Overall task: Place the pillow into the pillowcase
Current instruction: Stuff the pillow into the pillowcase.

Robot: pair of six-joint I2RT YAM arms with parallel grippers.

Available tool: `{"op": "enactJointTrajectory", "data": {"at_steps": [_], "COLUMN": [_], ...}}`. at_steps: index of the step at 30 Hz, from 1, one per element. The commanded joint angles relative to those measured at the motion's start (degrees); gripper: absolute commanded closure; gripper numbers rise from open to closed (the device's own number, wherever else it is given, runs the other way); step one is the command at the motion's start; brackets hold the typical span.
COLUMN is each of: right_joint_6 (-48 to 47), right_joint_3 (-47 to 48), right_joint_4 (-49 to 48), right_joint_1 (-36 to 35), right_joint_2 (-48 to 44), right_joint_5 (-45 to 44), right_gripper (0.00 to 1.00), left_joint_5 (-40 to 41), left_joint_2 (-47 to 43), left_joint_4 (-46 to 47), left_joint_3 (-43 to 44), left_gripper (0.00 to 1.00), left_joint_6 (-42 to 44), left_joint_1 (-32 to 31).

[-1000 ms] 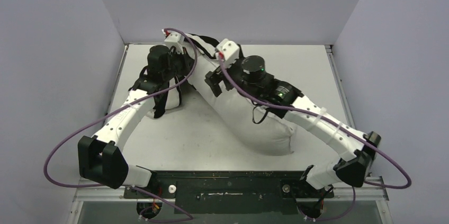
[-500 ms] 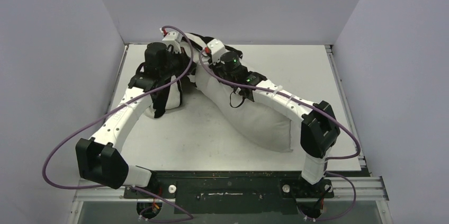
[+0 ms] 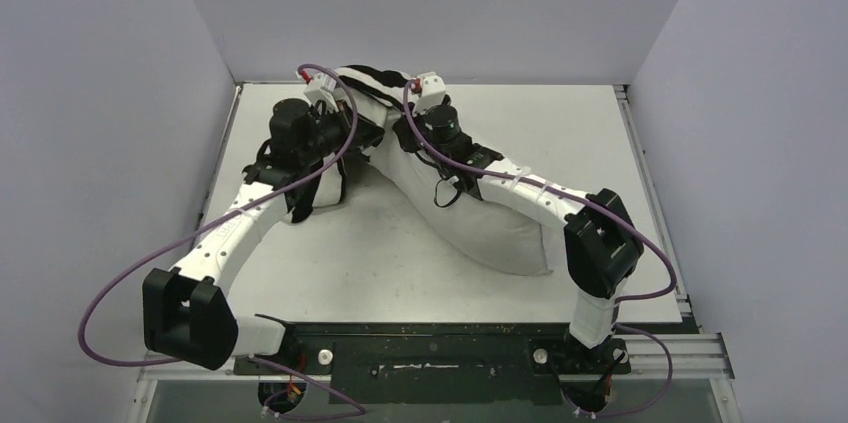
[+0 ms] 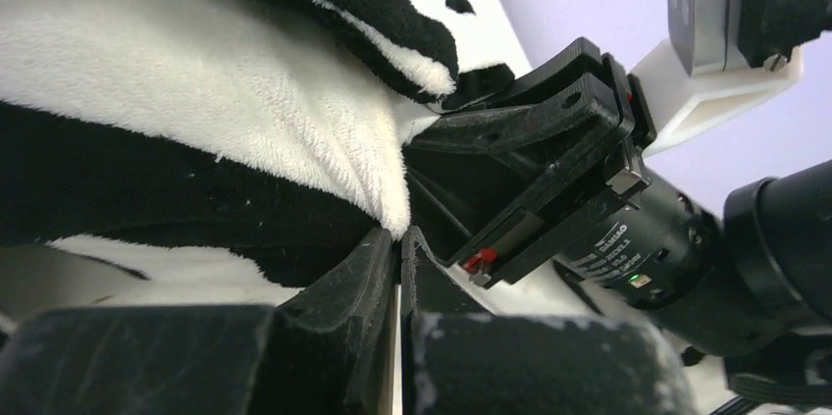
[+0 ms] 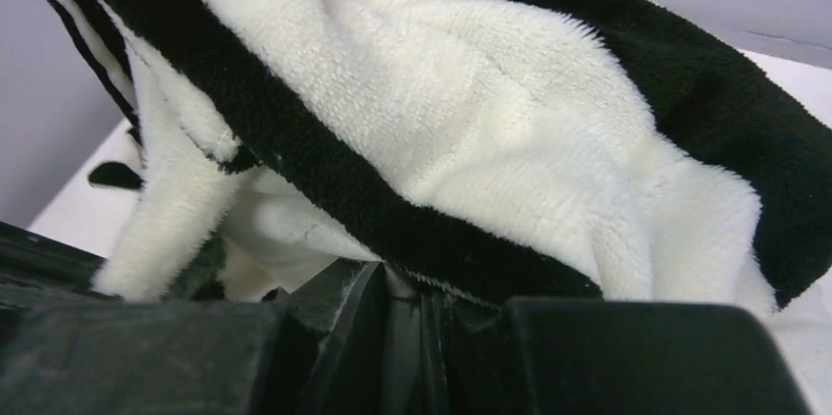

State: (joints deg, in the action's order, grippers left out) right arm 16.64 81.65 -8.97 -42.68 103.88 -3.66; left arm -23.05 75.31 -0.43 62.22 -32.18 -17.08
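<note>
The off-white pillow (image 3: 485,223) lies diagonally from the table's far middle down to the right. Its far end sits under the black-and-white striped pillowcase (image 3: 365,76), which also hangs bunched at the left (image 3: 320,188). My left gripper (image 3: 368,131) is shut on a white edge of the pillowcase (image 4: 196,91), pinched at the jaw tips (image 4: 400,236). Close beside it, my right gripper (image 3: 402,133) is shut on a black hem of the pillowcase (image 5: 471,111), caught at its jaw tips (image 5: 407,283). The pillow's far end is hidden by cloth and arms.
The white table (image 3: 330,263) is boxed in by grey walls at the left, back and right. Purple cables (image 3: 110,283) loop off both arms. The right arm's black finger block (image 4: 530,160) fills the left wrist view, very near my left jaws.
The right arm has stretched to the far middle and its jaws have closed on the pillowcase hem. The left gripper has stayed shut on the cloth and shifted slightly nearer the base.
</note>
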Motion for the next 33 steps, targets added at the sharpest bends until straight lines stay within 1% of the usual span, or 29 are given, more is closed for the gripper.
{"op": "enactJointTrajectory", "data": {"at_steps": [1,4,8,11,14,16,19,24,27,30,31,33], "right_joint_6": [10.7,11.1,12.9,16.1,21.6,23.4,25.4,33.0,35.4,36.2,36.5,36.0], "right_joint_3": [-1.6,-0.4,0.4,0.9,-0.9,-0.7,0.7,-1.7,-5.2,-8.9,-10.0,-10.4], "right_joint_4": [-13.6,-10.7,-5.7,-4.1,-8.2,-9.6,-9.6,-13.7,-16.1,-17.5,-18.5,-17.8], "right_joint_1": [1.7,2.2,2.2,2.6,4.0,4.2,4.7,9.1,10.9,12.1,12.9,15.0], "right_joint_2": [-2.3,-4.1,-10.1,-14.7,-18.3,-19.3,-19.0,-18.3,-19.5,-21.4,-21.7,-22.1], "right_joint_5": [-1.7,2.9,8.1,10.8,11.7,10.1,6.1,5.7,6.6,7.7,9.7,16.7], "right_gripper": [1.0,1.0,1.0,1.0,1.0,1.0,1.0,1.0,1.0,1.0,1.0,1.0], "left_joint_5": [-11.3,-11.7,-11.6,-12.7,-12.7,-11.7,-10.2,-7.8,-7.1,-4.8,-3.6,-3.6], "left_joint_2": [2.1,1.7,-1.1,-2.8,-3.6,-3.6,-2.8,-2.7,-3.7,-5.3,-5.5,-4.9], "left_joint_4": [14.5,13.5,9.7,10.6,12.5,13.5,13.3,14.3,15.3,13.0,11.6,6.9], "left_joint_3": [0.5,3.4,9.0,10.3,9.0,8.3,8.2,5.4,2.9,2.3,2.8,5.9], "left_gripper": [1.0,1.0,1.0,1.0,1.0,1.0,1.0,1.0,1.0,1.0,1.0,1.0], "left_joint_6": [-10.9,-11.2,-10.9,-14.5,-16.4,-16.1,-15.9,-16.4,-17.8,-16.2,-15.1,-12.3], "left_joint_1": [-2.0,-2.2,-2.2,-2.8,-6.7,-10.4,-15.1,-21.7,-22.6,-22.5,-22.2,-20.9]}}
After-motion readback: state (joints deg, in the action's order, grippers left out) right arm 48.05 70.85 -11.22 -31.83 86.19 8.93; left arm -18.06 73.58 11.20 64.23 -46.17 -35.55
